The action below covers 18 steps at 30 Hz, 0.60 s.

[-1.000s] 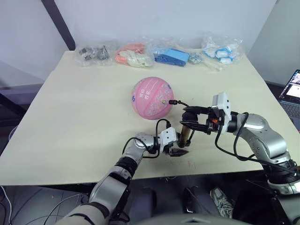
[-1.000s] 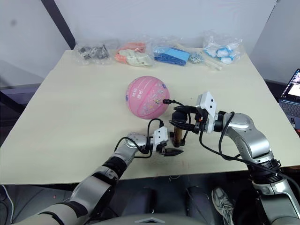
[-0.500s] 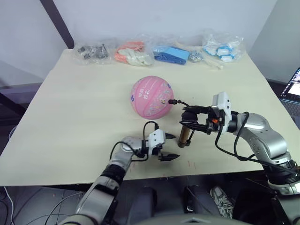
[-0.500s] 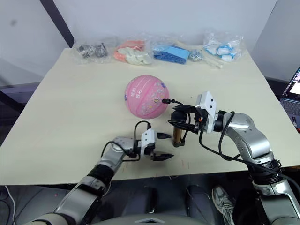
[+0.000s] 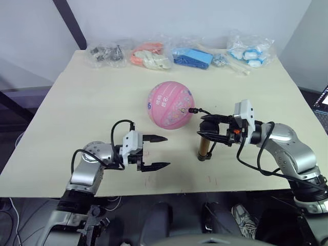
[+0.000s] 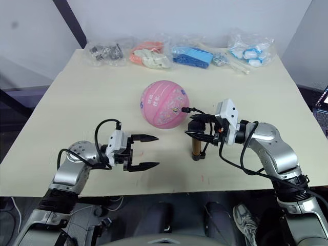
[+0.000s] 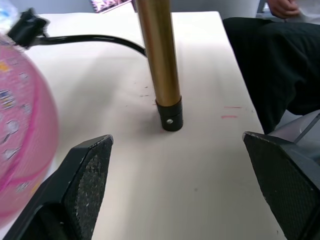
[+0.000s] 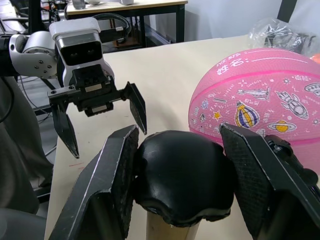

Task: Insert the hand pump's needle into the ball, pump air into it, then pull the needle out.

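Pump (image 5: pixel 203 149) stands upright, its black top clamped in the right pincer (image 5: pixel 206 130); ball (image 5: pixel 170 105) just beyond. Left pincer (image 5: pixel 156 152) gapes apart, empty.

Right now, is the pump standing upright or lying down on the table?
Upright. The pump stands on its black end cap on the table, its top held by the right gripper.

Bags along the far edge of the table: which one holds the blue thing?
The third bag counting from the robot's left holds a flat blue item. The others hold dark metal bits, orange and white pieces, and white and light-blue pieces.
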Tool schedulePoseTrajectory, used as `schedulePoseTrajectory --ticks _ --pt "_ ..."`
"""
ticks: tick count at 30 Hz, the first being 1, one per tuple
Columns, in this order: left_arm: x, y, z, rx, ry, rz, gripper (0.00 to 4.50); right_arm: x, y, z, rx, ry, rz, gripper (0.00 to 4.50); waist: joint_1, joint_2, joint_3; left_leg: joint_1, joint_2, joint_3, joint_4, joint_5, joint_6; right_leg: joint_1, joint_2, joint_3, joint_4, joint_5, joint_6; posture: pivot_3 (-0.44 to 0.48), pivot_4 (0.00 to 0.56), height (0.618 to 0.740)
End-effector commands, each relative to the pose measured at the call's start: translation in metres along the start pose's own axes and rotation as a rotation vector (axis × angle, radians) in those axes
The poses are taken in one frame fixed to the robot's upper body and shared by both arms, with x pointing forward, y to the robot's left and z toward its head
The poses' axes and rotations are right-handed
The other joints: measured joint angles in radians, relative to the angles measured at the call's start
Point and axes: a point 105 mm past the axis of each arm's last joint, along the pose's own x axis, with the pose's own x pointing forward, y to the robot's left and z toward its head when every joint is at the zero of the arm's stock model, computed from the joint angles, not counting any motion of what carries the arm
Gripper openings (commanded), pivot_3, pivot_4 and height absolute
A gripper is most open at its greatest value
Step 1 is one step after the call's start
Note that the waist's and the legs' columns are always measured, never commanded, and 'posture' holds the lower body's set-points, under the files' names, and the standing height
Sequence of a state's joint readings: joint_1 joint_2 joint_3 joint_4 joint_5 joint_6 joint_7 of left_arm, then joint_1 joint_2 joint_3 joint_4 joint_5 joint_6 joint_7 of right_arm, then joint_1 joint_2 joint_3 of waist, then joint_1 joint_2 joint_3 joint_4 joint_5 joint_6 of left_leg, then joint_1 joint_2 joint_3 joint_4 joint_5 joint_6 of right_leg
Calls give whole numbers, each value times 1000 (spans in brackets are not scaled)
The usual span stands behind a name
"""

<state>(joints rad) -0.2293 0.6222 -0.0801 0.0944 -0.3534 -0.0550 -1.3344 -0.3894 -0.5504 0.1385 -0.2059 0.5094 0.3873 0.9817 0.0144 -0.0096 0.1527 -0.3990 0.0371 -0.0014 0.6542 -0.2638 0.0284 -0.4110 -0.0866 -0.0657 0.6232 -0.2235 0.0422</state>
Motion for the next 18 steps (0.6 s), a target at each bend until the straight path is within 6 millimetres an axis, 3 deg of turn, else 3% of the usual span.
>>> schedulePoseTrajectory --ticks 1,5,18 --pt "-30 5 26 48 -55 27 4428 -18 -12 -16 34 84 -54 2092 -2 -3 2 0 0 0 0 0 0 0 0 0 0 0 0 0 150 740" --pt "-35 4 35 59 -81 30 4428 -26 -20 0 -49 115 -34 2092 1 3 9 0 0 1 0 0 0 0 1 1 0 0 0 0 150 740" --pt "-34 9 51 80 -122 33 4428 -45 -38 42 -218 234 33 2092 0 -2 27 -4 -1 11 0 0 -1 -3 1 3 0 5 1 0 150 740"
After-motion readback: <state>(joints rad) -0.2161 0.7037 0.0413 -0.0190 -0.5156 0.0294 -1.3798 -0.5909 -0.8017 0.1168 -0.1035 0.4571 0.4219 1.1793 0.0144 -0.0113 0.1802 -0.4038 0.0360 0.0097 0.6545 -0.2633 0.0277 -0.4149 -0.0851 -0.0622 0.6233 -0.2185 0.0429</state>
